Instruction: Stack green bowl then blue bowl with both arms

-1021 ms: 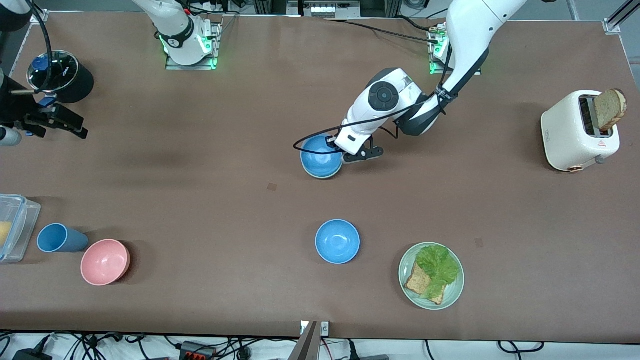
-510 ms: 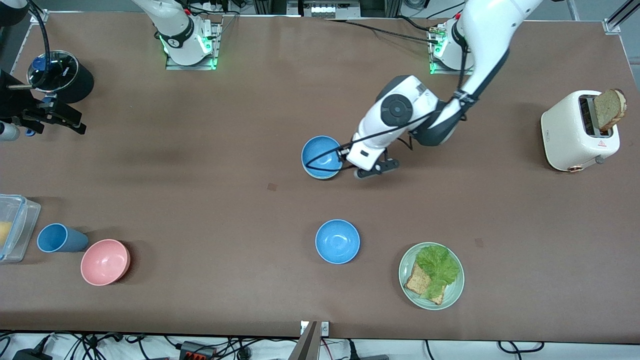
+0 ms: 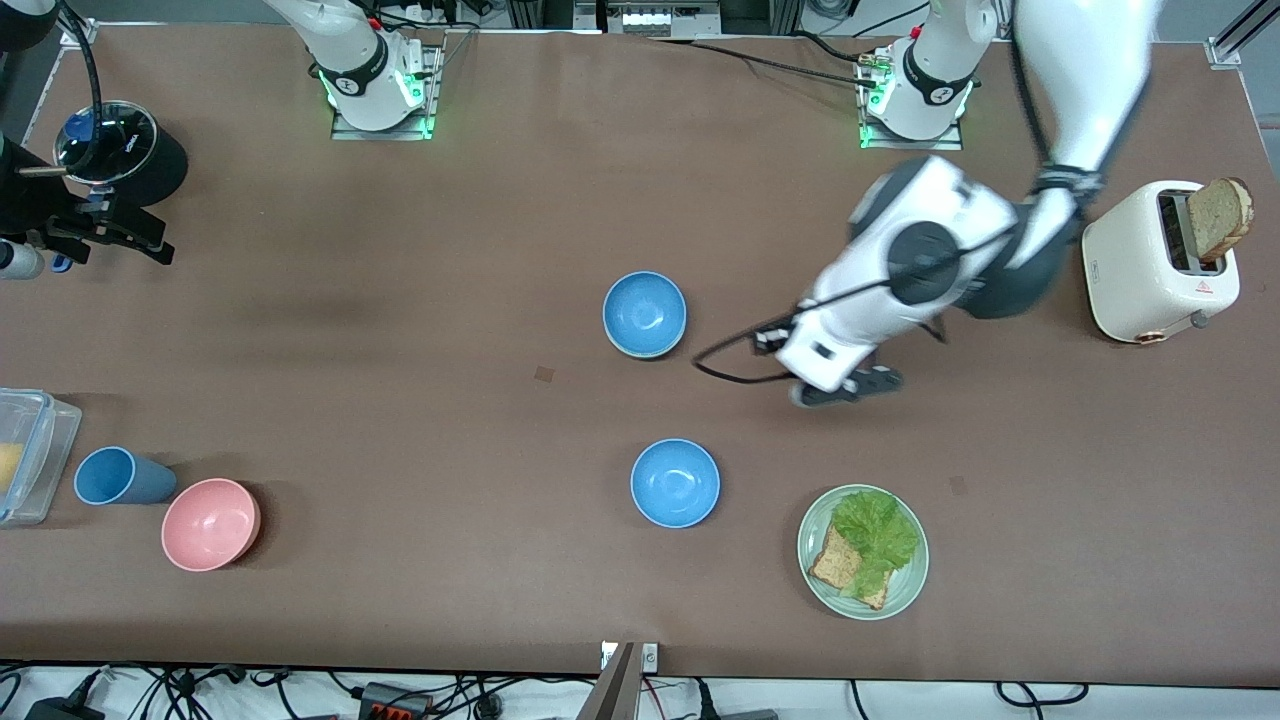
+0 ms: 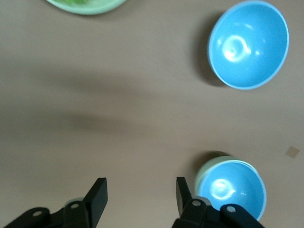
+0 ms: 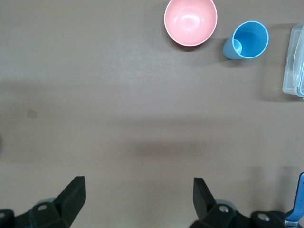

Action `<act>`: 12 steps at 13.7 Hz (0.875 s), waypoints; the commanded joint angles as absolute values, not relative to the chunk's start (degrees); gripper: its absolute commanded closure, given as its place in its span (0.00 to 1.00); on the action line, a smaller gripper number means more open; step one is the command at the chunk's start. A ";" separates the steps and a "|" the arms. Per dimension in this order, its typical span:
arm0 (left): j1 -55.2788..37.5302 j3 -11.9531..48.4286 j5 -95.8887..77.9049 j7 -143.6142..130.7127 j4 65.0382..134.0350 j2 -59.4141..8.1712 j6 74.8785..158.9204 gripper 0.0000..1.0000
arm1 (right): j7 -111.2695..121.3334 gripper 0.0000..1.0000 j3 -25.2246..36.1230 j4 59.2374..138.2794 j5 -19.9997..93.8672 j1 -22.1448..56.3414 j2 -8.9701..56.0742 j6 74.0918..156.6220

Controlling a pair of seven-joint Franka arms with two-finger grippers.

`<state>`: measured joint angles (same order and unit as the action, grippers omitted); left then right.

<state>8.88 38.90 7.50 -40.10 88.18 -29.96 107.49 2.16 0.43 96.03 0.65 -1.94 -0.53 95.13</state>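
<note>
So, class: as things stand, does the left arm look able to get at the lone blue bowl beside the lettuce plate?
Probably yes. The left hand hangs open and empty over bare table, and nothing lies between it and the lone blue bowl, which sits uncovered.

No wording can be read; the toaster (image 3: 1150, 262) bears a small red warning triangle, its lettering illegible.
</note>
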 commanded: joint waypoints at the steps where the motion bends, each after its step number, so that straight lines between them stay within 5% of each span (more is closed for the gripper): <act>1: 12.38 39.64 5.81 -31.58 85.62 -30.59 103.11 0.32 | 2.29 0.00 -0.26 96.42 -0.18 -2.64 -1.49 95.18; 4: 15.98 39.38 4.83 -22.27 83.15 -30.50 98.44 0.26 | 2.11 0.00 -0.26 96.50 -0.18 -2.72 -1.49 95.19; 8: 19.07 36.06 4.83 -13.54 83.93 -27.44 96.60 0.00 | 2.11 0.00 -0.18 96.50 -0.18 -2.81 -1.49 95.54; 12: 19.16 32.19 4.49 -12.48 85.51 -21.99 95.27 0.00 | 2.28 0.00 -0.09 96.42 -0.18 -2.90 -1.49 96.42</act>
<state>19.63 35.02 5.73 -14.14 83.70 -26.60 96.22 2.16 0.47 96.03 0.60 -2.08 -0.54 96.07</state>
